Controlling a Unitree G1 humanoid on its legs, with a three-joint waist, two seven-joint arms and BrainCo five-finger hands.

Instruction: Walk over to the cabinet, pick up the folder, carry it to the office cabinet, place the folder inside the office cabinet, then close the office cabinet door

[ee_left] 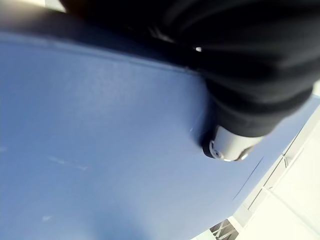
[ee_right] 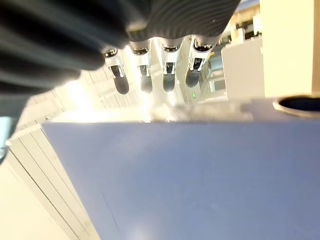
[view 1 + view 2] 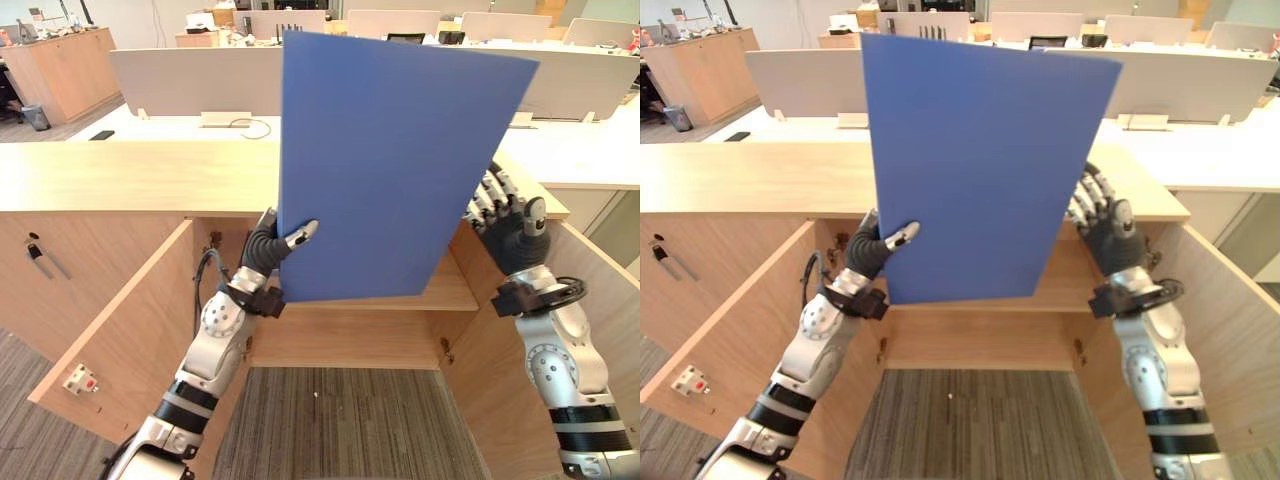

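Folder [image 3: 390, 160] upright before open cabinet [image 3: 350, 340]; left hand [image 3: 265, 245] pinches lower-left corner.

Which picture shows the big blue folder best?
The right eye view: the whole folder sits mid-picture, every edge showing. The left eye view shows it whole, further right. Both wrist views catch a close patch of blue cover.

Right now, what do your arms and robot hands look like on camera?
Both arms are silver-grey with rounded joint housings and black bands between segments: left arm, right arm. The left robot hand and right robot hand each have a dark ribbed cover over back and wrist, and silver fingers ending in dark tips.
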